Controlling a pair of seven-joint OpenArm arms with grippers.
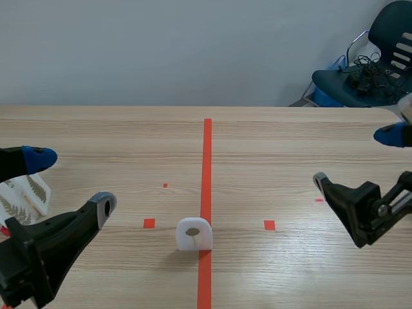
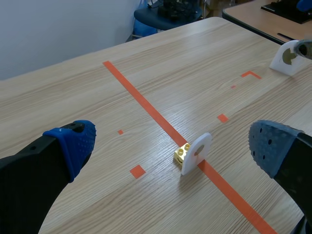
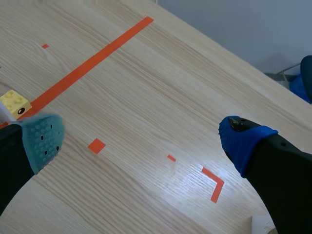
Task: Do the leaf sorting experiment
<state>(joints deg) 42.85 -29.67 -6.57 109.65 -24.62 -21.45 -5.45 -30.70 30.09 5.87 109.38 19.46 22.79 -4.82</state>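
Observation:
A small white arched stand [image 1: 194, 234] with a brown round mark sits on the red centre tape near the front. In the left wrist view this stand [image 2: 196, 153] leans on a yellow brick [image 2: 182, 153], ahead of my open left gripper [image 2: 171, 141]. White cards with pressed fern leaves [image 1: 24, 198] lie at the table's left edge, beside my left gripper [image 1: 71, 182]. My right gripper [image 1: 356, 158] hovers open at the right with nothing in it. The right wrist view shows the yellow brick [image 3: 14, 102] just beyond the right gripper [image 3: 144, 138].
A second white stand [image 2: 287, 56] sits far to the right of the left gripper. A dark chair [image 1: 373, 64] with cables stands beyond the table's back right corner. Another table [image 2: 273, 14] is past the right edge.

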